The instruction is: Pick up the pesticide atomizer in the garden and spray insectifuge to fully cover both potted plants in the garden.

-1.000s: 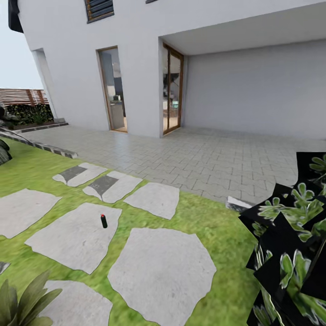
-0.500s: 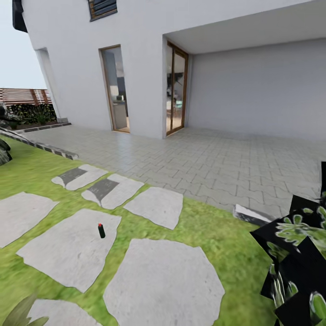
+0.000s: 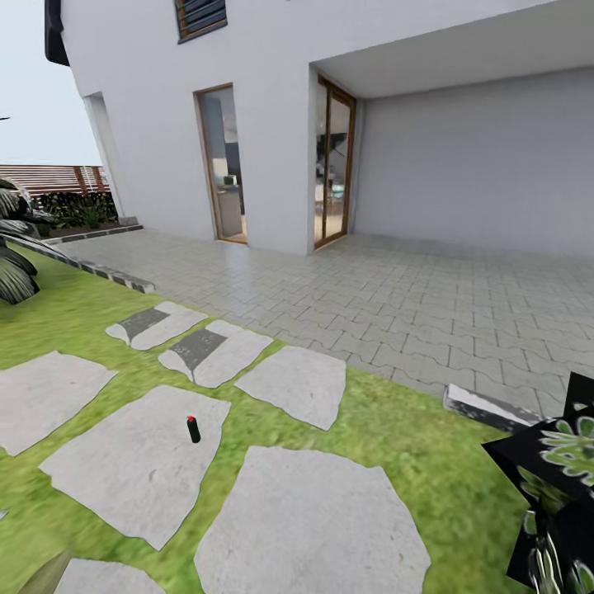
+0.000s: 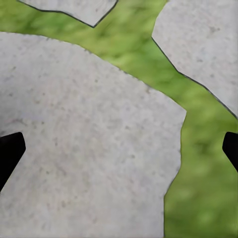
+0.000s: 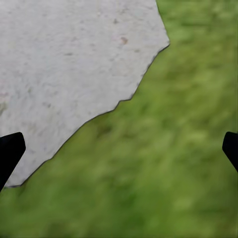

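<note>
The whole head view has swung since a second ago, so the camera has moved: the house doors sit further right, the dark leafy bush [image 3: 553,487] at the right edge has slid mostly out of frame, and the green leaves once at the lower left corner are nearly gone. The pesticide atomizer [image 3: 193,429] keeps its place on the same stepping stone [image 3: 124,462] in the lawn [image 3: 396,437].

The bush is cut off by the frame edge, and the atomizer is too small to show its nozzle or label. Beyond the lawn lie the grey paved patio [image 3: 396,305] and, far left, a slatted fence [image 3: 49,177].

The atomizer stands roughly upright, long axis near vertical with a slight lean, red top uppermost.

The left claw [image 4: 119,148] hangs over a stepping stone beside a strip of grass, its dark fingertips [image 4: 10,148] at opposite edges of the picture, spread wide and holding nothing. The right claw [image 5: 119,148] is equally wide and empty, over grass at a stone's edge.
</note>
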Tool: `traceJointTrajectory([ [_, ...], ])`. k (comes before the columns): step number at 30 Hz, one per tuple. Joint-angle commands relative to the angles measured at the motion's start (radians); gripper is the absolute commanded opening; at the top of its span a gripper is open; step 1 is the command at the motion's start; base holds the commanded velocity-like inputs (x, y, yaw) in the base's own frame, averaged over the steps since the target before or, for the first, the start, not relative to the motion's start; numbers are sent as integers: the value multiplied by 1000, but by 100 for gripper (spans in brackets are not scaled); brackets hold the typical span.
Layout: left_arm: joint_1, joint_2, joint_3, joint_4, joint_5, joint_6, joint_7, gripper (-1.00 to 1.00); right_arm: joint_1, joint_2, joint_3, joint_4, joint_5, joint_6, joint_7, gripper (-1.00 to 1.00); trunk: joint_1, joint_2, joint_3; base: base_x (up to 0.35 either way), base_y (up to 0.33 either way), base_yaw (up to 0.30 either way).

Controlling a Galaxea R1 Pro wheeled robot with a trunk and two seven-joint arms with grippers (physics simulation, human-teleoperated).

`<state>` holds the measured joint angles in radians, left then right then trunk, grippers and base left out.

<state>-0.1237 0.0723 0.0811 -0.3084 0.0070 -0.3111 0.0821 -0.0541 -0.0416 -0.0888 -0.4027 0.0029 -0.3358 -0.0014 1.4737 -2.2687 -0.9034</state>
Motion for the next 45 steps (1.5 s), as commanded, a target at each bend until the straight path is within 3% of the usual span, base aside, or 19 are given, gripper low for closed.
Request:
traceJointTrajectory([
  [1, 0, 0, 2, 1, 1, -3, 1, 100, -1, 0, -2, 1, 0, -3, 0, 100, 0, 0, -1, 5, 1, 1],
  [11, -1, 0, 2, 0, 1, -3, 1, 100, -1, 0, -2, 1, 1, -3, 0, 100, 0, 0, -1, 79, 0, 0],
  [45, -1, 1, 2, 0, 2, -3, 1, 100, -1, -3, -1, 1, 2, -2, 8, 100, 0, 0, -1, 331, 0, 0],
])
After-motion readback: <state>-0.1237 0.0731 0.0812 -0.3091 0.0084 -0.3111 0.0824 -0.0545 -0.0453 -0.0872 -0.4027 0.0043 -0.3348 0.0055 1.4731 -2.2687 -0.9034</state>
